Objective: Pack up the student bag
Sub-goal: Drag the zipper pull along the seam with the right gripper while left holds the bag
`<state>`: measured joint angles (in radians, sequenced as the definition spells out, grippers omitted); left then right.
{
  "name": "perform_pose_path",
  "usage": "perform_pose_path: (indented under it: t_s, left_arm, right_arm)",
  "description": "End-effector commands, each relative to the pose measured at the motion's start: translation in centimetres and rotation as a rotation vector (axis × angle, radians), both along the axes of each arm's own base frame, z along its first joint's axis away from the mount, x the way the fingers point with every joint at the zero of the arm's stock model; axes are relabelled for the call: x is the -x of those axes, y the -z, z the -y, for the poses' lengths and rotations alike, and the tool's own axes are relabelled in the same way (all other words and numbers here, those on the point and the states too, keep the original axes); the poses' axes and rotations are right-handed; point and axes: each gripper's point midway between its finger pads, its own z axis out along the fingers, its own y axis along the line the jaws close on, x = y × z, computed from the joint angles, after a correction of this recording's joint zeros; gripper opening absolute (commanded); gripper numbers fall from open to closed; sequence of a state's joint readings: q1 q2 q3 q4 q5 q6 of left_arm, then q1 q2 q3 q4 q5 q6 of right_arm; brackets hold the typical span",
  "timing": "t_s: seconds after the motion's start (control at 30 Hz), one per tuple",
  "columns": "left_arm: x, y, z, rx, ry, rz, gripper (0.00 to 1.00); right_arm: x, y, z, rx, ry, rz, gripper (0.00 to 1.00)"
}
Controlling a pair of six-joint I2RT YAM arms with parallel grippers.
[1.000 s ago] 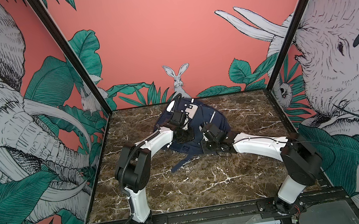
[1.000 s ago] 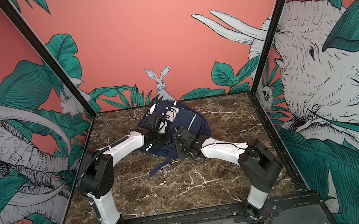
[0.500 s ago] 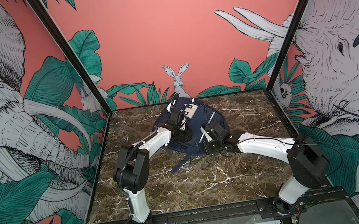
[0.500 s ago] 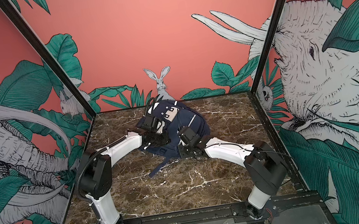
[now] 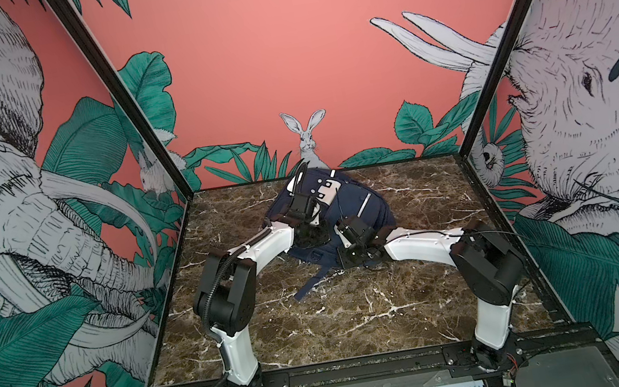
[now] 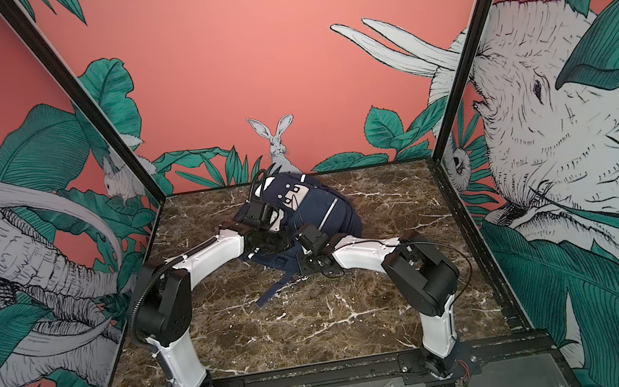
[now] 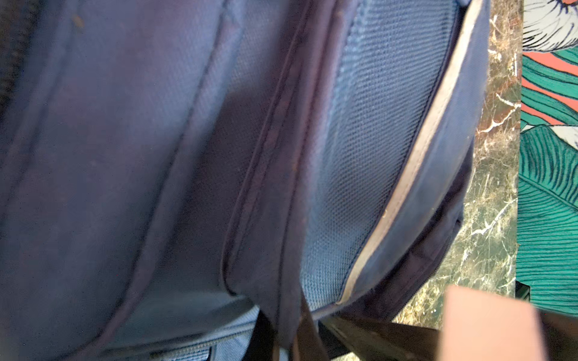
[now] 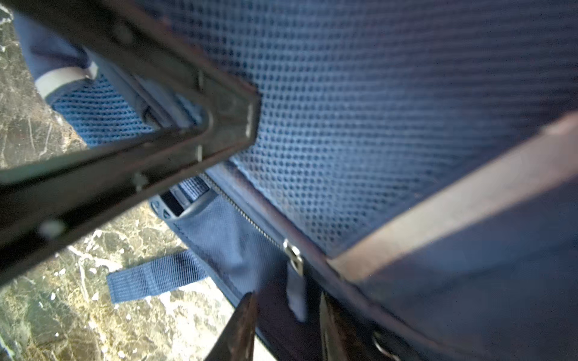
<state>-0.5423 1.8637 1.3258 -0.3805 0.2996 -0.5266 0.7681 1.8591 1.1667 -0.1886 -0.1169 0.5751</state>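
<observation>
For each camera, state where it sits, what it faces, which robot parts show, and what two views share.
Top views: high in front, looking down at the student bag; left arm and right arm show.
Left wrist: close against bag mesh; own parts blurred.
Right wrist: faces the zip pull, right gripper open around it.
Shared: both wrist views show the grey stripe.

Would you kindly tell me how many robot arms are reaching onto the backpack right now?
2. The left arm lies across the backpack's left side, toward its far end; the right arm meets it at its near right edge. No other arm shows.
</observation>
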Motion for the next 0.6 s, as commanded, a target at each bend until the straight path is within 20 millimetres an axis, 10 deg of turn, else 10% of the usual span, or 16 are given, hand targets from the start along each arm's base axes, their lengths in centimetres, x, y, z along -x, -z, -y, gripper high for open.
perform_pose_path:
  t_s: [0.0, 0.23, 0.57]
  left_arm:
    - [0.3, -1.8, -0.4, 0.017, -0.007, 0.028, 0.00]
    - [0.0, -2.0, -1.0, -0.016, -0.007, 0.052, 0.00]
    - [-0.5, -2.1, -3.6, -0.069, -0.053, 0.071, 0.00]
  right_arm:
    - [-1.2, 0.0, -0.9, -0.022, 0.018, 0.024, 0.27]
    - [-1.0, -0.4, 0.1, 0.008, 0.026, 0.038, 0.04]
    - [1.5, -3.5, 5.4, 0.070, 0.018, 0.067, 0.00]
